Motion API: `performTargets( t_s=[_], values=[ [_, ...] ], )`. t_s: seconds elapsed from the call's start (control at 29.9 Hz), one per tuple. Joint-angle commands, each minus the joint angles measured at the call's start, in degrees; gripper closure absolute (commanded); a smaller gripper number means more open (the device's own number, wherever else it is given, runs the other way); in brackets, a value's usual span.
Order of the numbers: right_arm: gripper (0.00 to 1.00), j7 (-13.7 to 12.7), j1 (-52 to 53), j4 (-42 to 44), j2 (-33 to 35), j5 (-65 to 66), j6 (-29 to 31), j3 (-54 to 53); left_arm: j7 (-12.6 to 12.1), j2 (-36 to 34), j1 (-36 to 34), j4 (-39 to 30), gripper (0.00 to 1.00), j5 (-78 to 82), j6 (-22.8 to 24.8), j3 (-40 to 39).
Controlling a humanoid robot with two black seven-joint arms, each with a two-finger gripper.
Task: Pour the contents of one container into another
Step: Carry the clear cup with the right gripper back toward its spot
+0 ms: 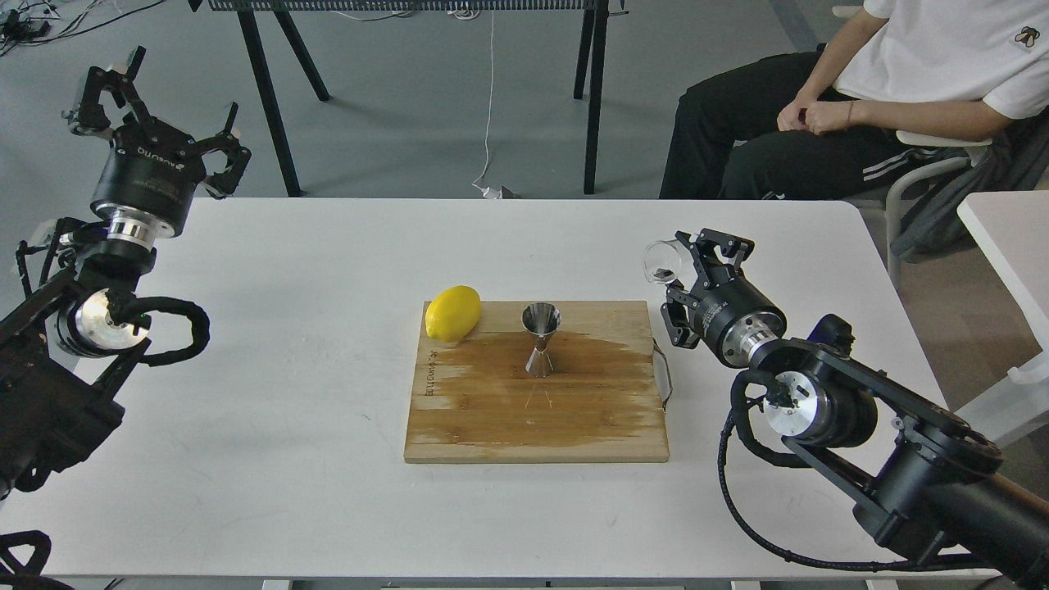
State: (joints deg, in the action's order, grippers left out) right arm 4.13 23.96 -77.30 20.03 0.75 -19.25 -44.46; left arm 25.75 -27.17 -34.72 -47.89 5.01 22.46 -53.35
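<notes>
**Claw holds the cup, jigger waits mid-board**

Right claw (674, 283), right of centre in the frame, is clamped on the glass cup (660, 260), which sits tilted at the claw's upper-left tip, its mouth turned toward the left. Whether any liquid is in it cannot be told; the glass is nearly see-through.

Near the centre of the frame lies the wooden board (537, 426), its middle darkened by a wet stain. On that stain, at frame centre, stands the jigger (541, 339), upright and open at the top. At the board's upper-left corner lies a lemon (452, 313), near the jigger but not touching it.

Judging by this, the carry is in hand: the cup is lifted but well to the right of the jigger, off the board's edge. The next move calls for bringing the cup's lip leftward over the jigger's small mouth, then tipping slowly; the target is narrow and spills look likely.

Farther off, at upper left, the left claw (160, 102) hangs spread wide and empty.
</notes>
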Motion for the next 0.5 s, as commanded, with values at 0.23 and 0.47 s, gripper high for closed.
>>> performTargets(
  t_s=[0.23,0.47],
  values=[
    [0.71,-13.7,-7.88,19.97,-3.33,-18.84,16.86,-18.82,-0.09,0.36,0.0,-0.01,0.0,0.0,-0.05,0.36],
    [0.7,-15.99,-7.88,25.53,-4.82,-24.12,19.6,-20.49,0.0,0.36,0.0,-0.01,0.0,0.09,-0.05,0.53]
  ],
)
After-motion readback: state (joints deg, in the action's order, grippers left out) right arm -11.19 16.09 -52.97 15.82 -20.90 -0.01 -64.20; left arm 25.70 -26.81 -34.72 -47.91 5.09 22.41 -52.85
